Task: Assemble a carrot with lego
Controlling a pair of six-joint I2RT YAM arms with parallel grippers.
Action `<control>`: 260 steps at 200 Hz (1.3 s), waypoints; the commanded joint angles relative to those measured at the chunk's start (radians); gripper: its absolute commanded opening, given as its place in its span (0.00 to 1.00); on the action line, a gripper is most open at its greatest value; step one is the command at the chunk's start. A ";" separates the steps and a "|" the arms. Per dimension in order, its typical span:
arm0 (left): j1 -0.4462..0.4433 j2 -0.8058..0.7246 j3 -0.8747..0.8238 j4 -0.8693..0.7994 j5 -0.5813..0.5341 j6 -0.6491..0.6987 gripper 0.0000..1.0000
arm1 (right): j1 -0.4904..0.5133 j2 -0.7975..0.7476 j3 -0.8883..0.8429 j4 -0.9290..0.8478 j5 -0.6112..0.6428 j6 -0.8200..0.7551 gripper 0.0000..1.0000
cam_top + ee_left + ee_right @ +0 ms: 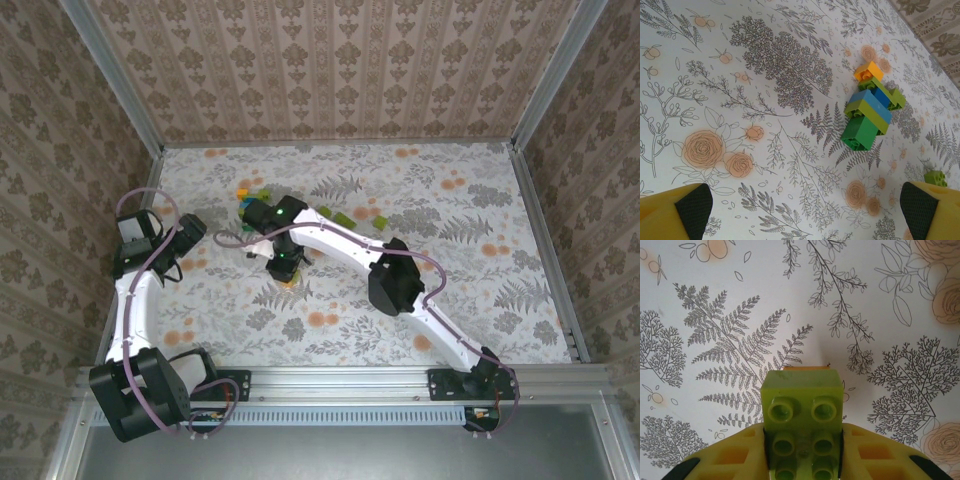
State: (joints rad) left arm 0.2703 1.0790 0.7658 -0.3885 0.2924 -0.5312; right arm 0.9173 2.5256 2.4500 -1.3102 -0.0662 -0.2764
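The right end effector (802, 460) is pinching the carrot (802, 400) by its lime-green brick, with an orange edge showing beneath, over the tabletop (715, 290). The left end effector (807, 207) is hovering with its fingers spread wide, near a yellow, green and blue build (870, 107).

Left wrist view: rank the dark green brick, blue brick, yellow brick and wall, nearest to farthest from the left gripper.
1. Dark green brick, near end of the build, ahead and right of the open left gripper.
2. Blue brick, middle of the build.
3. Yellow brick, far end.
4. Wall, top right, beyond everything.
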 commanded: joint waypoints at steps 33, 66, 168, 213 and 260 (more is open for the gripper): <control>0.006 -0.001 -0.011 0.018 0.013 -0.010 1.00 | -0.052 0.082 -0.268 -0.054 0.064 0.215 0.28; 0.004 0.001 -0.014 0.025 0.016 -0.014 1.00 | -0.056 -0.001 -0.440 0.075 0.047 0.270 0.27; 0.003 -0.005 -0.007 0.010 0.004 -0.009 1.00 | -0.130 -0.160 -0.466 0.182 0.037 0.334 0.23; 0.003 -0.004 -0.009 0.015 0.003 -0.010 1.00 | -0.175 -0.276 -0.674 0.323 0.071 0.414 0.29; 0.001 0.000 -0.008 0.019 0.008 -0.011 1.00 | -0.183 -0.480 -0.898 0.523 0.065 0.450 0.63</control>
State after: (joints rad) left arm 0.2699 1.0790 0.7658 -0.3882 0.2924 -0.5316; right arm 0.7334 2.1536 1.6321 -0.8986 -0.0402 0.1390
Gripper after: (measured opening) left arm 0.994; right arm 0.574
